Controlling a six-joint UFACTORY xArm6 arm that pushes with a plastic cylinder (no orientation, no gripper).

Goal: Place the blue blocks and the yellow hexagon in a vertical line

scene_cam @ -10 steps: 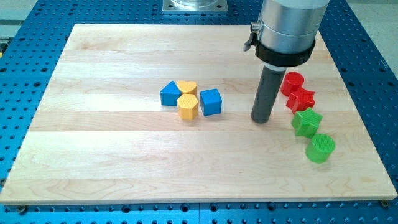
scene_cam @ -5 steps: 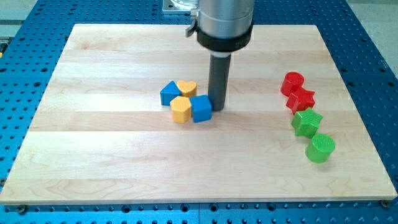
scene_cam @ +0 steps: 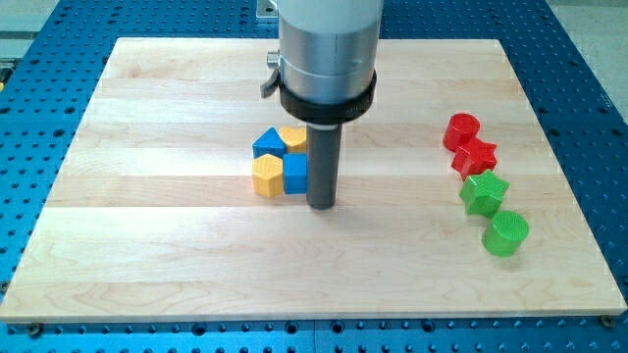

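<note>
Blue blocks and the yellow hexagon (scene_cam: 267, 176) are seen clustered near the middle of the wooden board (scene_cam: 147, 235), with the hexagon taken as the landmark. One blue cube (scene_cam: 293, 173) is pressed against the hexagon's side toward the view's right. A second blue block (scene_cam: 267, 144), its shape not clear, is set just above the hexagon, touching it. A yellow block (scene_cam: 292, 138), partly hidden by the rod and possibly heart-shaped, is tucked above and to the right of the hexagon, beside the second blue block. My tip (scene_cam: 321, 204) is planted on the board to the right of the hexagon and slightly below it, directly against the blue cube's right face. No jaws are carried by the arm: only the dark rod is fitted, and nothing is held. Far to the hexagon's right, four blocks are strung in a slanting column: a red cylinder (scene_cam: 460, 130), a red star (scene_cam: 478, 156), a green star (scene_cam: 484, 191) and a green cylinder (scene_cam: 505, 233).
</note>
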